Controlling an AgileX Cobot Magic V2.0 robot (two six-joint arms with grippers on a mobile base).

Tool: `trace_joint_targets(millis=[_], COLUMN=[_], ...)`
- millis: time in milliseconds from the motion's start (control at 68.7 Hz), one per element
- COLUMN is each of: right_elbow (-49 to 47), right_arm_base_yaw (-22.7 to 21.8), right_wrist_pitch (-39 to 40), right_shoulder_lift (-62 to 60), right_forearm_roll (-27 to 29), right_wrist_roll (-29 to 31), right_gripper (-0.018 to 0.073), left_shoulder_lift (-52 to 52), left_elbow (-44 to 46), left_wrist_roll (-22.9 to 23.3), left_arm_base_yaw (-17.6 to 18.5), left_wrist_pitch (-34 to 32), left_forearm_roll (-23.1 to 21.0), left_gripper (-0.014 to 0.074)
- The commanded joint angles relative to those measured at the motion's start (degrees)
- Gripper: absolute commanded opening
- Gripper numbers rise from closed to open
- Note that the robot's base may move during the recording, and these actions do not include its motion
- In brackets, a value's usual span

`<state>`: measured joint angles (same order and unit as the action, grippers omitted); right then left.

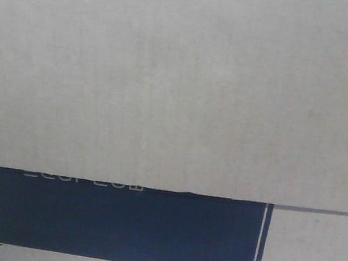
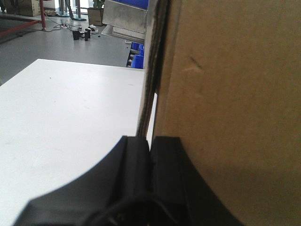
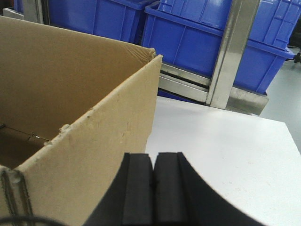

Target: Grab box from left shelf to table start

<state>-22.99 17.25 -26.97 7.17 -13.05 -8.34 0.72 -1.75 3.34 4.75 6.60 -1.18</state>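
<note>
**Box on table, both grippers shut beside it**

Box (image 3: 84, 117) stood on the white table (image 3: 221, 146), top open, flaps up. Right gripper (image 3: 154, 188) sat low at the box's outer wall, near a top corner; its two black pads were pressed together with only a thin seam between them, nothing held. Box wall lay just left of the pads; contact could not be judged.

Left gripper (image 2: 150, 165) likewise closed, pads meeting on a thin line, empty. Box (image 2: 235, 108) rose just to its right, filling that side of the left wrist view; a dark layered flap edge ran down the box's corner just above the pads. Table (image 2: 61, 122) stretched away to the left.

Front view was nearly all box (image 1: 179, 81): pale, faintly ribbed cardboard above, a ragged horizontal edge, then a dark blue printed panel (image 1: 114, 224) with thin white lettering partly cut off by that edge.

Materials: matte brown corrugated board, scuffed and dented along the rim; smooth white tabletop with small specks; glossy blue plastic bins (image 3: 197, 42) behind, on a shelf with a brushed-steel upright (image 3: 233, 52) and rail.
</note>
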Motion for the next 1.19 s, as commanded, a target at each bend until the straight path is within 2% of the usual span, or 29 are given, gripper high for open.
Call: trace_joint_targets(millis=[0, 102, 160, 291, 437, 495, 626, 757, 1179], right_elbow=[-1.43, -0.88, 0.19, 5.20, 13.75, 17.86, 25.30, 24.94, 24.94], right_arm_base_yaw=[0.07, -0.14, -1.29, -8.35, -15.09, -16.41, -16.70, -16.70, -16.70], right_wrist_pitch=[5.72, 6.59, 6.95, 10.21, 18.15, 21.79, 28.34, 25.14, 25.00], right_shoulder_lift=[0.56, 0.56, 0.50, -0.20, -3.15, -4.85, -8.54, -8.36, -8.30], right_forearm_roll=[-2.83, -3.19, -1.61, 5.27, 9.40, 10.58, 11.12, 11.06, 11.06], right_wrist_roll=[0.16, 0.16, 0.16, 0.29, 0.43, 0.43, 0.38, 0.38, 0.38], right_gripper=[0.0053, 0.0053, 0.0053, 0.0053, 0.0053, 0.0053, 0.0053, 0.0053, 0.0053], left_shoulder_lift=[0.74, 0.74, 0.74, 0.74, 0.74, 0.74, 0.74, 0.74, 0.74], left_elbow=[0.18, 0.18, 0.18, 0.18, 0.18, 0.18, 0.18, 0.18, 0.18], left_wrist_roll=[-0.02, -0.02, -0.02, -0.02, -0.02, -0.02, -0.02, -0.02, -0.02], left_arm_base_yaw=[-0.04, -0.04, -0.04, -0.04, -0.04, -0.04, -0.04, -0.04, -0.04], left_wrist_pitch=[-5.66, -5.66, -5.66, -5.66, -5.56, -5.56, -5.56, -5.45, -5.45], left_forearm_roll=[-0.05, -0.05, -0.05, -0.05, -0.05, -0.05, -0.05, -0.05, -0.05], left_gripper=[-0.0092, -0.0092, -0.0092, -0.0092, -0.0092, -0.0092, -0.0092, -0.0092, -0.0092])
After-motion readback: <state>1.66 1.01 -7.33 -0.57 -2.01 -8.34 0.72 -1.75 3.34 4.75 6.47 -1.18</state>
